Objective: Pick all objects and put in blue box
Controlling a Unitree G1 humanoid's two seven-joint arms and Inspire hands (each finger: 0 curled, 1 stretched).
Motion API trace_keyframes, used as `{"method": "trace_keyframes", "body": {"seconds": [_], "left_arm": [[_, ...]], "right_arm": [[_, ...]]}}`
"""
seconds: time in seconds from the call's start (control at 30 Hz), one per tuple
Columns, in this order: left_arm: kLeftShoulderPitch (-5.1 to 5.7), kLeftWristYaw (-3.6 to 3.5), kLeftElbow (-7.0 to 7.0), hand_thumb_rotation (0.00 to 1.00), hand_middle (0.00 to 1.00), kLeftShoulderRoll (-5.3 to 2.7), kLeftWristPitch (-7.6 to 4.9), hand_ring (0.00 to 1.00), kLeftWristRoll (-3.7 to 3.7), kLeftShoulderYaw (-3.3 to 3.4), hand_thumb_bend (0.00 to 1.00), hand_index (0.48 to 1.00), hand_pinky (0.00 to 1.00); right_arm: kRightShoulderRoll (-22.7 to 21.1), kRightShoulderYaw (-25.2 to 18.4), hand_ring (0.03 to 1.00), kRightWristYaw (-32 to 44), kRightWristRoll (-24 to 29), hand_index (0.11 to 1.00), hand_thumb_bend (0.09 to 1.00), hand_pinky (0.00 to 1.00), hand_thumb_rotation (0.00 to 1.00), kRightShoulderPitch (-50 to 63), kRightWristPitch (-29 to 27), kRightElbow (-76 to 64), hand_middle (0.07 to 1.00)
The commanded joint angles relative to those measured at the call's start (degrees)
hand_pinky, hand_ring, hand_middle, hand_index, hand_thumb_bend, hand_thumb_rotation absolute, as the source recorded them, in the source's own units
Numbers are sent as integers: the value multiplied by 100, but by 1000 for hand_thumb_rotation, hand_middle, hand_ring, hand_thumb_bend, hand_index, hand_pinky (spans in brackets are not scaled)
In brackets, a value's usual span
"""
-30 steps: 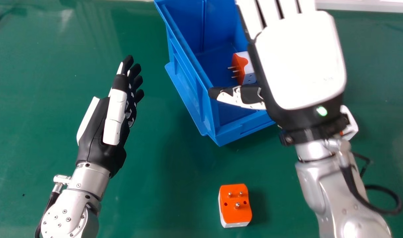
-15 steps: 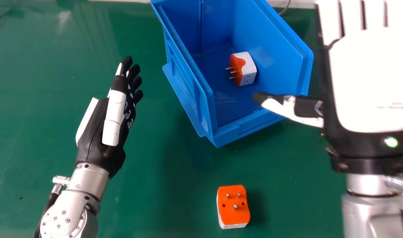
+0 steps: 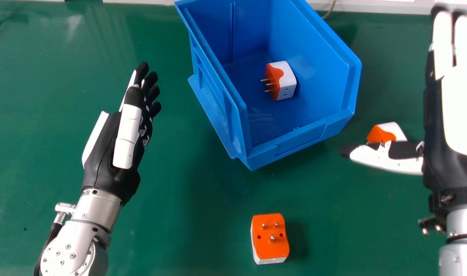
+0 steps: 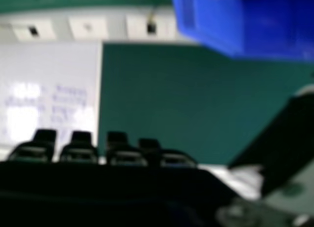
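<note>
The box [image 3: 300, 140] is smooth plastic — so is the near plug [image 3: 270, 249], with shiny metal pins [image 3: 272, 238]. The table [image 3: 160, 214] looks glossy.

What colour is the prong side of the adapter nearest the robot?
Orange, best seen in the head view: adapter.

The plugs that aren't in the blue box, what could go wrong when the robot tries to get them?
The right hand has its thumb partly covering the plug beside the blue box in the head view, so it might knock that plug away. The nearer plug has metal pins pointing up, so fingers could slip on them.
</note>
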Motion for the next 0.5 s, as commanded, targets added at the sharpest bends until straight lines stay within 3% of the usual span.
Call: {"method": "trace_keyframes", "body": {"seconds": [0.0, 0.13, 0.23, 0.47], "left_arm": [[-65, -6, -94, 986, 1000, 51, -55, 1000, -46, 37, 844, 1000, 1000], [-75, 15, -80, 985, 1000, 70, -13, 1000, -40, 47, 839, 1000, 1000], [-58, 4, -111, 983, 1000, 82, -2, 1000, -40, 41, 837, 1000, 1000], [-48, -2, -132, 982, 1000, 74, 45, 1000, -78, 46, 833, 1000, 1000]], "right_arm": [[129, -226, 991, 748, -230, 1000, 999, 920, 427, -187, -153, -306, 1000], [88, -745, 988, 1983, -64, 1000, 1000, 914, 423, -484, -293, -315, 1000], [-76, -1092, 989, 2464, 247, 1000, 1000, 914, 420, -649, -373, -152, 1000], [-408, -1537, 981, 2397, 913, 1000, 1000, 891, 380, -800, -362, 624, 999]]}}
